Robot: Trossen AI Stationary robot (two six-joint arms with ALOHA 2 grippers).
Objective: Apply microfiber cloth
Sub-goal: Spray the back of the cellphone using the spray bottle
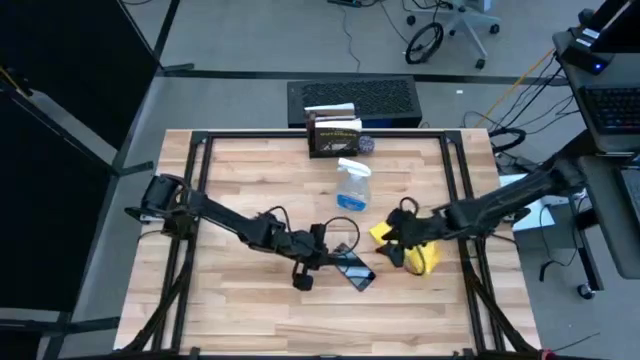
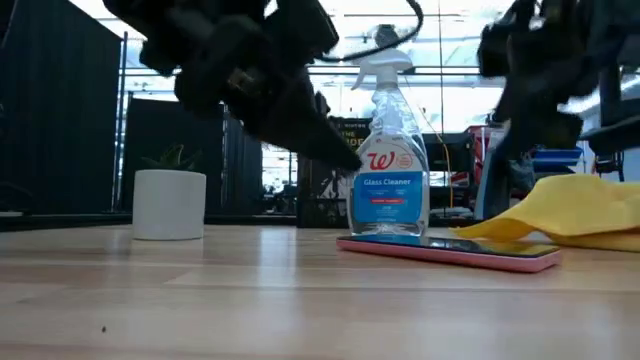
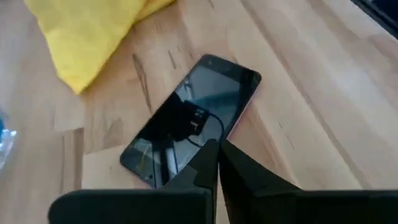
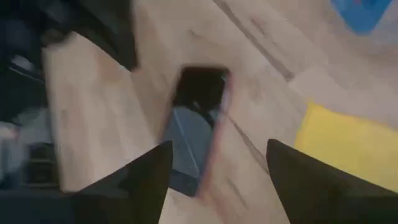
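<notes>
Left gripper (image 1: 338, 252): my fingers pressed together, tips at the phone (image 1: 354, 269); a nudge could slide it off line. Right gripper (image 1: 400, 243): my fingers spread wide, empty, near the cloth (image 1: 424, 259), which lies on the table beside the phone. Risk: closing on a loose fold and dragging the cloth.

A lab: office chair (image 1: 462, 22), cables, metal-framed wooden table (image 1: 260, 190) (robot rig).

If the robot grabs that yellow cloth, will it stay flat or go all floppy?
Probably floppy: the microfiber cloth already lies crumpled in soft folds, so it would likely droop from the right gripper. It looks light, and pushed, it would probably bunch up rather than slide like the phone.
</notes>
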